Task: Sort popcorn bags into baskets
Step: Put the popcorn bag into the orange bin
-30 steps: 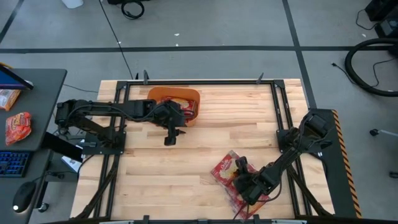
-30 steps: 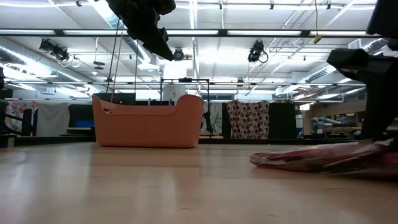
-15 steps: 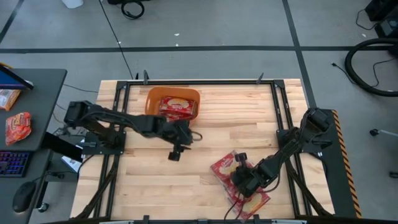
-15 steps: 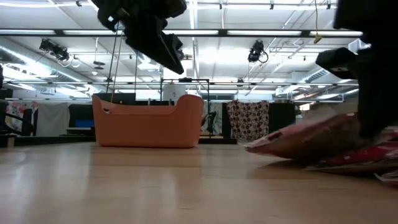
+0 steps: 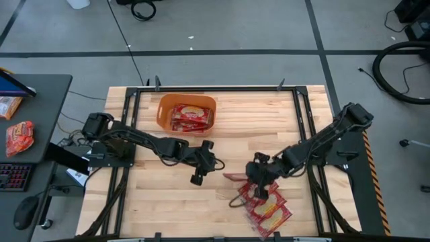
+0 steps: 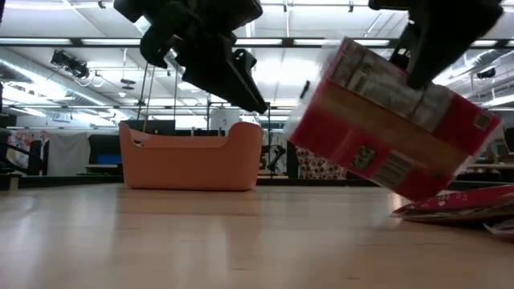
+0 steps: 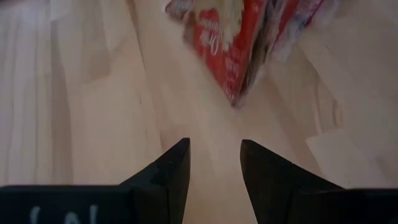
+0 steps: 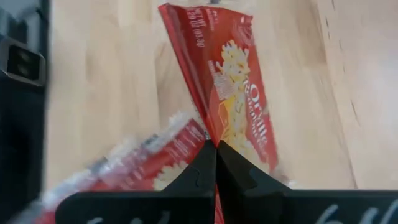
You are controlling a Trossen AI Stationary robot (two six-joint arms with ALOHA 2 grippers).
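The orange basket (image 5: 164, 111) stands at the table's far edge, with popcorn bags (image 5: 191, 115) lying inside; it also shows in the low view (image 6: 191, 156). More red popcorn bags (image 5: 267, 208) are piled flat near the near edge. My right gripper (image 5: 259, 176) is shut on one bag (image 6: 385, 120), raised above the pile (image 6: 462, 207). My left gripper (image 5: 197, 177) hovers open just left of that bag, nothing between its fingers (image 7: 214, 158). The left wrist view shows the raised bag (image 7: 233, 43) ahead of it. My right gripper pinches the bag between its two fingers at one edge (image 8: 214, 138), which is the bag's upper edge (image 6: 430, 80) in the low view. The fingers come from above. The bag hangs below them, tilted and clear of the table and the pile.
A black metal frame (image 5: 301, 114) runs around the wooden table top. Beyond the left edge stands a grey side table (image 5: 40, 94) with an orange-red packet (image 5: 19, 136) and a keyboard (image 5: 12, 176). Bare wood lies between the basket and the pile.
My right gripper has risen from the pile and gone toward the far edge with one bag. The bag lay flat, then came up at one side, and now hangs tilted, clear of the pile. My left gripper has come from beside the basket toward the near edge and the pile.
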